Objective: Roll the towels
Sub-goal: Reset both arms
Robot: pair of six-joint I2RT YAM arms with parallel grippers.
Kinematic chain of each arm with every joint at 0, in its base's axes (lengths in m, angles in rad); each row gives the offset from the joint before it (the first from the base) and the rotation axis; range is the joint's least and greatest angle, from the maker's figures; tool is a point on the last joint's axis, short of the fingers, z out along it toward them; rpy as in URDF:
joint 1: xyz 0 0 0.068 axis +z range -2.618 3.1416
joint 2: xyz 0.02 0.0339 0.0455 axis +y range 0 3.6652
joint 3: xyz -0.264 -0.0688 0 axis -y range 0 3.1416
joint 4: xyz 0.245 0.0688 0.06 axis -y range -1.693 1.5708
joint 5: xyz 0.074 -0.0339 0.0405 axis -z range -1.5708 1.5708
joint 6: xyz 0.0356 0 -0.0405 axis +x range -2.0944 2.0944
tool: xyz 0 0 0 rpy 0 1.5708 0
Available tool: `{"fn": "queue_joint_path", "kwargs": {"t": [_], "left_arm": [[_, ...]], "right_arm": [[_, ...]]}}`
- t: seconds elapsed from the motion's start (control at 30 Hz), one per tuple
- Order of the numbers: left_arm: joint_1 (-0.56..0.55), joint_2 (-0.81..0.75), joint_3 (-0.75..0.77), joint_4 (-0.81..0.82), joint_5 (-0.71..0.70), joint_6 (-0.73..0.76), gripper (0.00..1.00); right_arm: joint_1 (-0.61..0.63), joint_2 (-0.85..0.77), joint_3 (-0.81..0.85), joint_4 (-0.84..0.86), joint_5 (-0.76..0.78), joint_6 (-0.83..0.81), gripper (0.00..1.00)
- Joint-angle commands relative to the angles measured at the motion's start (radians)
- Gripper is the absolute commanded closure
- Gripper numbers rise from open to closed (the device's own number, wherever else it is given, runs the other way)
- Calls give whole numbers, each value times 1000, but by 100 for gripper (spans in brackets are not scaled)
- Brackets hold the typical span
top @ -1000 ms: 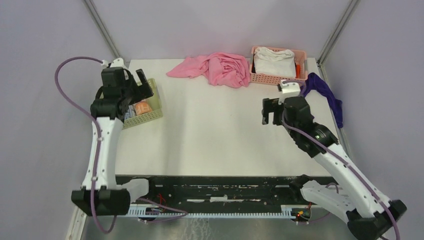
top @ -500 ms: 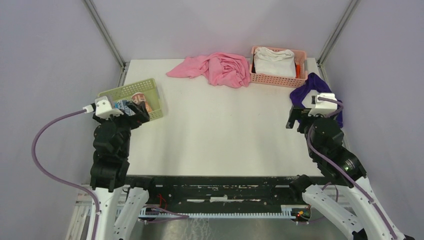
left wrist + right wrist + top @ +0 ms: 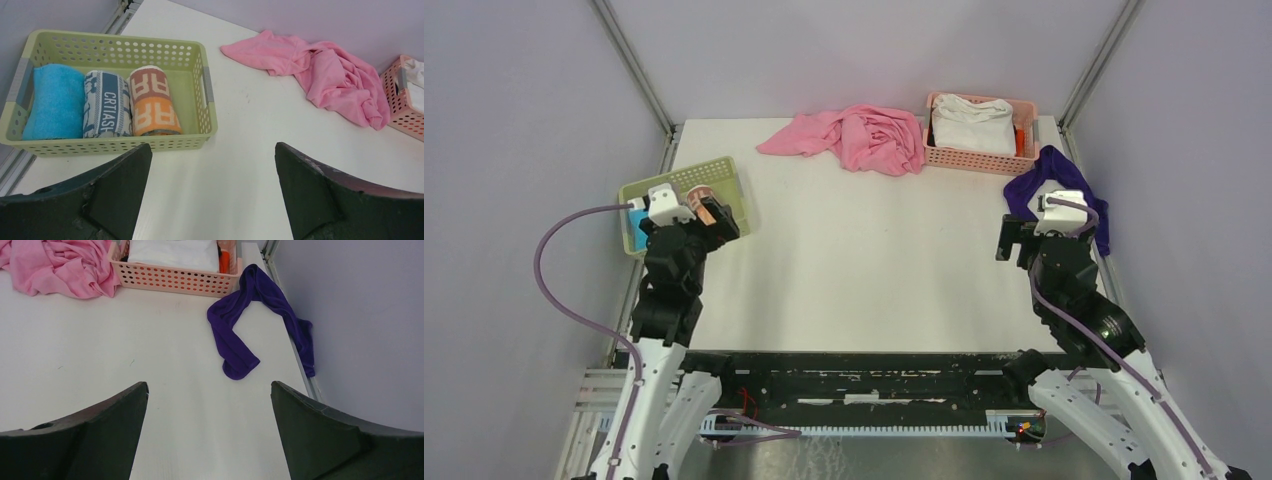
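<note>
Three rolled towels lie side by side in the green basket (image 3: pixel 115 145) at the table's left edge: a bright blue one (image 3: pixel 52 100), a white one with dark blue print (image 3: pixel 107 105), and an orange and brown one with cream lettering (image 3: pixel 152 102). My left gripper (image 3: pixel 212 147) hovers open and empty over bare table, just near and right of the basket. From above, the left gripper (image 3: pixel 714 222) hides part of the basket (image 3: pixel 679 180). My right gripper (image 3: pixel 209 385) is open and empty near the table's right edge, apart from the towels.
A crumpled large pink cloth (image 3: pixel 854 135) lies at the back centre. Beside it stands a pink basket (image 3: pixel 979 158) holding a white cloth (image 3: pixel 969 120). A purple cloth (image 3: pixel 240 335) trails along the right edge, just beyond the right gripper. Grey walls enclose the table.
The left gripper has drawn back a little toward the near edge, and the right one has moved toward the right edge. The left gripper left its place over the green basket and now sits near its front right corner. The right arm has shifted since half a second ago.
</note>
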Motion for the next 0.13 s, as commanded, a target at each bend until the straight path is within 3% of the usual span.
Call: {"fn": "queue_joint_path", "kwargs": {"t": [0.0,0.1], "left_arm": [[-4,10,0,87,5,33,1],[-6,15,0,91,7,33,1]], "right_arm": [[-1,-16,1,40,55,-25,0],[0,-24,-4,44,67,-30,0]]}}
